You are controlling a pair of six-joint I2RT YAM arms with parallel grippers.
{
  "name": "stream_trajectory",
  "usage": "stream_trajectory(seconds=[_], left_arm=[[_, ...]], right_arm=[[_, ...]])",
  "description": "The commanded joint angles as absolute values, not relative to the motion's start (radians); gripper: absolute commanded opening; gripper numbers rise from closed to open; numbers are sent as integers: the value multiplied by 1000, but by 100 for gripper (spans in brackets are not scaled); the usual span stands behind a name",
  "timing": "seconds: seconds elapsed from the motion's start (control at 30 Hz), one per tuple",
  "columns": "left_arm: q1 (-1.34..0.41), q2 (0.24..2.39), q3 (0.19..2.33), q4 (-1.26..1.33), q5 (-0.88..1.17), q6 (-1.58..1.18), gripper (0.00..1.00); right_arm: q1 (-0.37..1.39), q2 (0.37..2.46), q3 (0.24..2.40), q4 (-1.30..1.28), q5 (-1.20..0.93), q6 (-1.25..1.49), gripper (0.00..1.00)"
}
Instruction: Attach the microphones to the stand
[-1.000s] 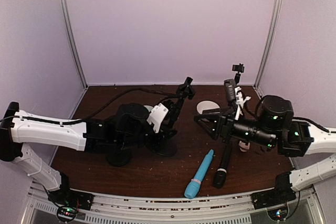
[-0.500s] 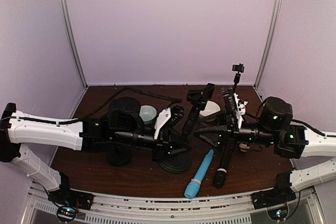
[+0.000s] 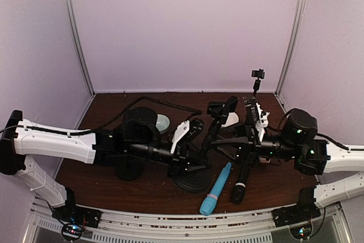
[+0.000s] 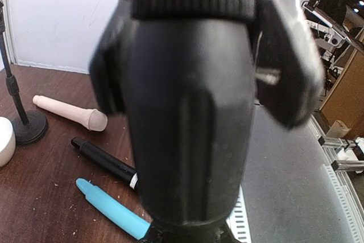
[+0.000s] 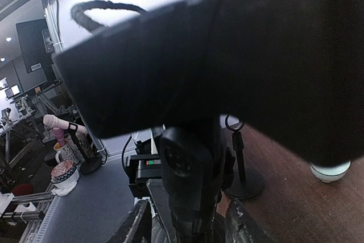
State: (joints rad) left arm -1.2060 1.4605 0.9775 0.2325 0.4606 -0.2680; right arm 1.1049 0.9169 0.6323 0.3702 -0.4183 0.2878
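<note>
Light blue microphone [image 3: 216, 195] lies diagonal, lower-left to upper-right; black microphone [image 3: 243, 177] near-vertical. Left gripper [image 3: 197, 140] clamps microphone stand [image 3: 193, 181]; right gripper [image 5: 187, 220] grip unclear.

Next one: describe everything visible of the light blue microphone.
The light blue microphone is a smooth, plastic-looking stick with a rounded tip and a pale band toward its near end. It lies flat and slanted on the dark wooden table near the front edge; nothing holds it. The black microphone lies just right of it, apart. The stand base sits close on its left; contact there cannot be told.
</note>
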Motion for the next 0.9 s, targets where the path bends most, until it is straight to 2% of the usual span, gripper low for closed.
stream_trajectory(seconds=[0.0,0.07,0.13,0.27,0.33,0.57,0.67,0.77,0.87], left_arm=[[-1204,1425,1003,352,479,-287,0],[-1206,1429,1005,350,462,-289,0],[-1206,1436,1010,348,454,-292,0],[-1210,1445,1021,340,456,-294,0],[-1211,1445,1024,336,457,-295,0],[-1212,1463,1037,306,456,-296,0],[-1212,1475,1044,300,445,-295,0],[-1212,1482,1055,257,315,-285,0],[-1227,1484,1057,193,-47,-306,0]], right_arm=[[1115,926,605,420,-393,304,43],[1116,936,602,427,-386,305,35],[1117,940,602,436,-384,304,33],[1120,941,601,450,-376,297,42],[1120,944,606,453,-373,291,42],[1120,980,608,490,-376,298,23],[1125,988,595,512,-358,303,12],[1155,969,580,498,-204,280,0],[1226,945,580,436,83,258,0]])
